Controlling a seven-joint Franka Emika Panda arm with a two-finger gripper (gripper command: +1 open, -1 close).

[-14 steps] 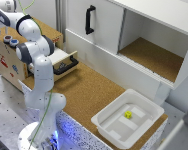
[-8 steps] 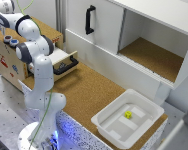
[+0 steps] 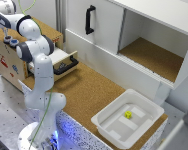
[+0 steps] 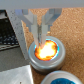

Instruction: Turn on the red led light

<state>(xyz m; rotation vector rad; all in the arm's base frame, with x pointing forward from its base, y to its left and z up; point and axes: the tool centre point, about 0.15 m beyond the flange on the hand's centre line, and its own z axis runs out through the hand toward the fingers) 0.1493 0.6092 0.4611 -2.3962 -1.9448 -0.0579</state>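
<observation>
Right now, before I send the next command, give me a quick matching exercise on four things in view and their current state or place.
Things:
1. red led light
2. gripper
3. drawer
4. white bin

States or places:
A. pulled open, black handle
B. holds a small yellow object
C. glowing orange
D. fingertips right over the light

Pairs: 1-C, 2-D, 3-A, 4-B

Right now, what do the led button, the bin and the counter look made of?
The red led light: translucent cap glowing orange, in a dull grey ring, metal or plastic, unclear. White bin: smooth moulded plastic, likely. Countertop: speckled brown, cork-like matte.
</observation>
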